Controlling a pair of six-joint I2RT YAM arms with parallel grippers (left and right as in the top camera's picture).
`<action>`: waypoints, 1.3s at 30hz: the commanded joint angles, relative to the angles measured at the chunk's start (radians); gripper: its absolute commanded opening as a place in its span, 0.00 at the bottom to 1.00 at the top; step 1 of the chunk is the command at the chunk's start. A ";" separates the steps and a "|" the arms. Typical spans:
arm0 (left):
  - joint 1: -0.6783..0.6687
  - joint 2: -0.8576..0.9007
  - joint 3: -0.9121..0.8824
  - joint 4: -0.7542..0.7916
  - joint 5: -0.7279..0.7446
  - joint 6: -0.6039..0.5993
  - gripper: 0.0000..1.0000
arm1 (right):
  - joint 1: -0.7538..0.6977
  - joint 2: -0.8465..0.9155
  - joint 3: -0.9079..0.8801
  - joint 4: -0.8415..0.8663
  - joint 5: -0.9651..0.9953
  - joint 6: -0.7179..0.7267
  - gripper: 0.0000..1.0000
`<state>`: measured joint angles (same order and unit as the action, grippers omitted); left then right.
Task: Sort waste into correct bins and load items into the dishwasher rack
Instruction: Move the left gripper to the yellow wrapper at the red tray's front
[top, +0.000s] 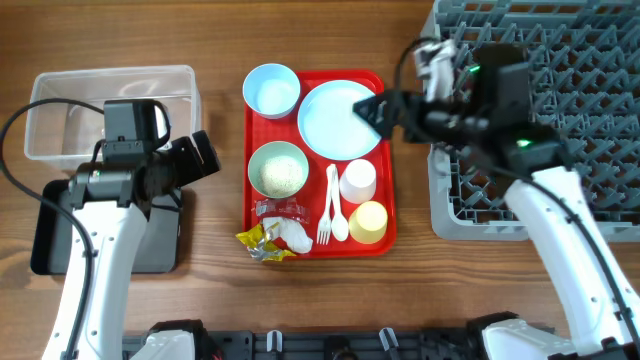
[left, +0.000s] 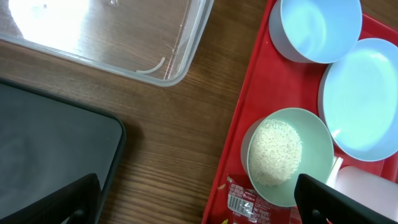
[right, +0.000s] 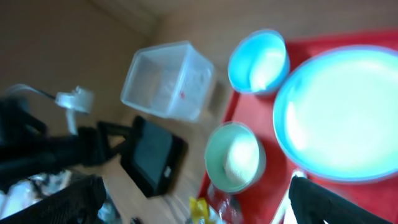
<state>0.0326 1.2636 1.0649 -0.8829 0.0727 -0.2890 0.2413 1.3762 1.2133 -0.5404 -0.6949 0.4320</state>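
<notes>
On the red serving tray (top: 385, 150) sit a light blue bowl (top: 271, 90), light blue plate (top: 335, 120), pale green bowl (top: 278, 170) holding white crumbs, white cup (top: 358, 181), yellow cup (top: 368, 222), fork (top: 325, 212) and spoon (top: 339, 215). The red-and-clear wrapper (top: 278, 211), tissue (top: 296, 236) and yellow wrapper (top: 258, 244) lie at its front left. My left gripper (top: 205, 155) (left: 199, 202) is open and empty over bare table left of the tray. My right gripper (top: 375, 108) (right: 199, 202) is open and empty above the plate's right edge.
The clear tub (top: 110, 110) stands at the far left, with the black tray (top: 55, 240) in front of it, partly under my left arm. The grey dishwasher rack (top: 560, 120) fills the right side, under my right arm. The right wrist view is blurred.
</notes>
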 joint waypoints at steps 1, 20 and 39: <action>-0.004 0.014 0.014 0.006 -0.014 0.016 1.00 | 0.118 -0.007 0.020 -0.094 0.320 0.001 0.99; -0.027 0.014 0.014 0.028 0.088 0.066 0.99 | 0.242 -0.007 0.016 -0.442 0.674 -0.009 1.00; -0.590 0.044 -0.131 -0.055 0.048 -0.002 0.72 | 0.236 -0.007 0.016 -0.374 0.756 0.045 0.99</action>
<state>-0.5240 1.2957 1.0054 -0.9504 0.1284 -0.2287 0.4774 1.3762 1.2182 -0.9302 0.0055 0.4530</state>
